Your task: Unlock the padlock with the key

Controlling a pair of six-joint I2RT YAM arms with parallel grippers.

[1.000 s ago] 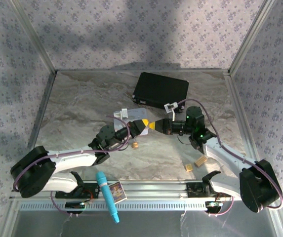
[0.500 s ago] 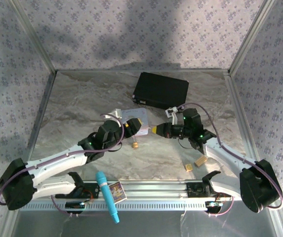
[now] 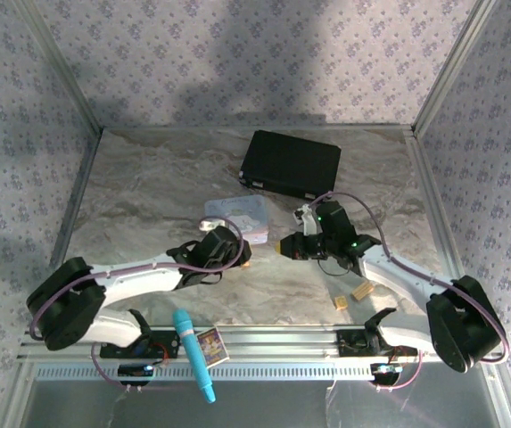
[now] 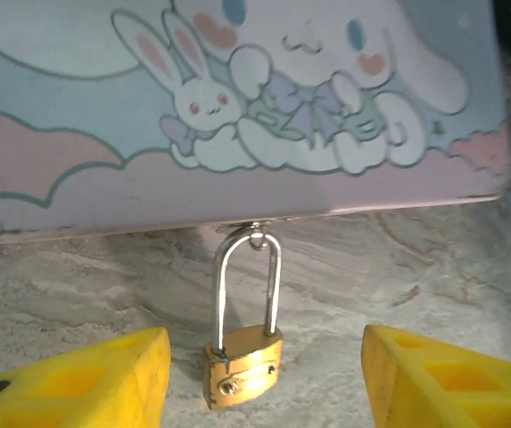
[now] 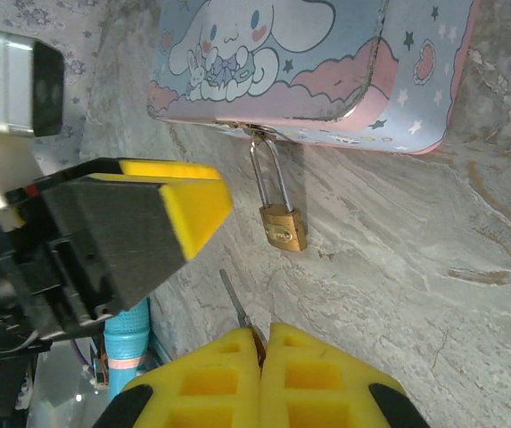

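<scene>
Your left gripper (image 4: 266, 357) is released. In the left wrist view its two yellow fingers (image 4: 86, 379) sit in the lower corners of the frame, well apart. The padlock (image 4: 243, 366) lies between them and touches neither.

The padlock is at bottom centre on the marble table (image 4: 433, 267), with its brass body nearest the camera. Its silver shackle points up the frame and is hooked through a small loop on the lower edge of the tin (image 4: 237, 107). Both legs of the shackle run into the body.

Your right gripper (image 5: 262, 339) is clenched on the key (image 5: 234, 301). In the right wrist view its yellow pads meet at bottom centre, and the thin silver blade sticks out from between them, pointing up and slightly left. The key's tip is near the padlock but apart from it; the padlock lies just to its right at mid-frame. One finger of the left gripper stands at left middle of that view, beside the padlock.

From above, the two grippers face each other at the centre of the table, just below the tin. A black case (image 3: 291, 163) lies above them, and two tan blocks (image 3: 362, 292) lie at lower right.
</scene>
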